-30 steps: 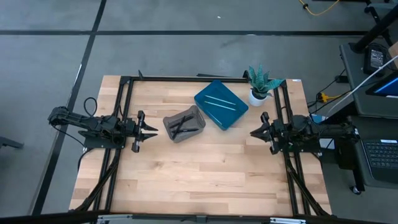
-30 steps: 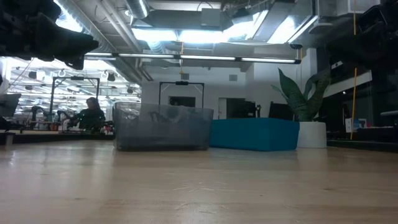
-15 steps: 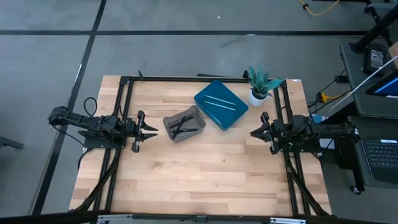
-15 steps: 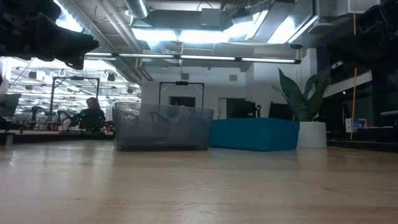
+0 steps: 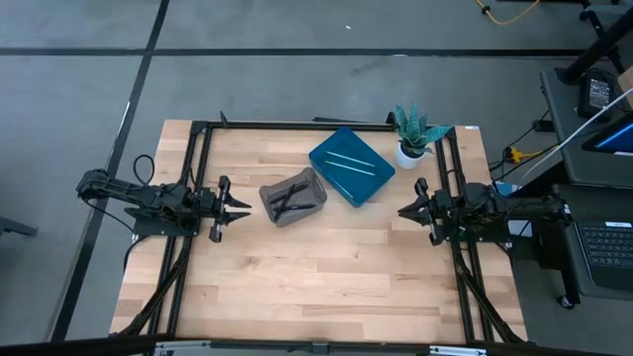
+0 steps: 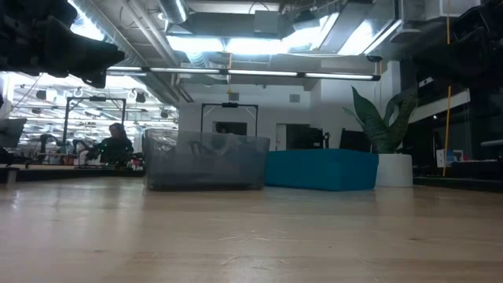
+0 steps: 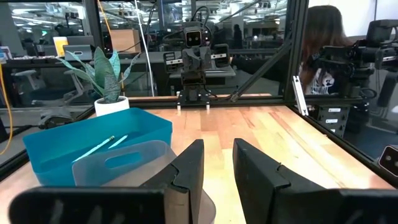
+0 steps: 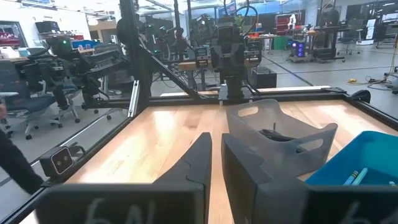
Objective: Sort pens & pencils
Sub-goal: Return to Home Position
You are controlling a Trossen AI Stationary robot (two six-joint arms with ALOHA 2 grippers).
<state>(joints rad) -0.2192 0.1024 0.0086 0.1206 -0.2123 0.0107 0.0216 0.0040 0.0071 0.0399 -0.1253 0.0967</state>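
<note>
Wooden tabletop [image 5: 326,267], both arms parked: the left gripper [image 5: 244,208] hovers at the left edge with a narrow gap between its fingers and nothing in it, while the right gripper [image 5: 402,211] hovers at the right edge, all but closed and empty too. Toward the rear edge sits the blue bin [image 5: 318,158], with the grey bin [image 5: 269,193] touching its left corner. A potted plant [image 5: 413,133] stands at the rear right corner. Two light blue sticks [image 5: 348,162] lie in the blue bin, and black sticks [image 5: 289,201] are piled in the grey one.
</note>
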